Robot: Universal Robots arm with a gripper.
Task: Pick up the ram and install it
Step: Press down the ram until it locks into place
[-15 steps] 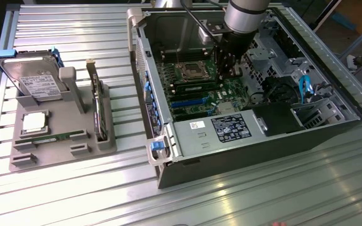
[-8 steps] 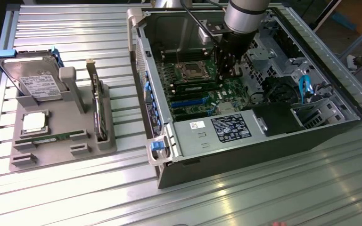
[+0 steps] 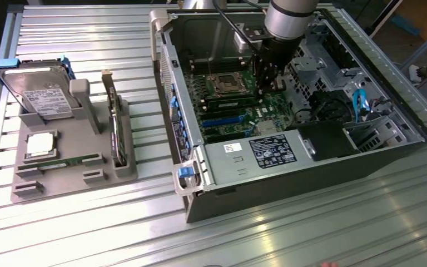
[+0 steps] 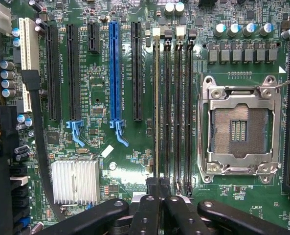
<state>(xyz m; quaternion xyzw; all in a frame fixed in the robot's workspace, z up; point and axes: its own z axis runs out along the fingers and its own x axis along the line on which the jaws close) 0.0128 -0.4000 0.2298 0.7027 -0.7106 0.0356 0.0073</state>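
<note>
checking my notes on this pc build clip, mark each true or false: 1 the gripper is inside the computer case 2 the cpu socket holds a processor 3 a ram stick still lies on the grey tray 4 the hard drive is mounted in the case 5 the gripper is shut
1. True: the gripper is down inside the computer case, over the motherboard.
2. False: the cpu socket is empty.
3. True: a ram stick lies on the grey tray.
4. False: the hard drive stands on the tray.
5. True.
</note>
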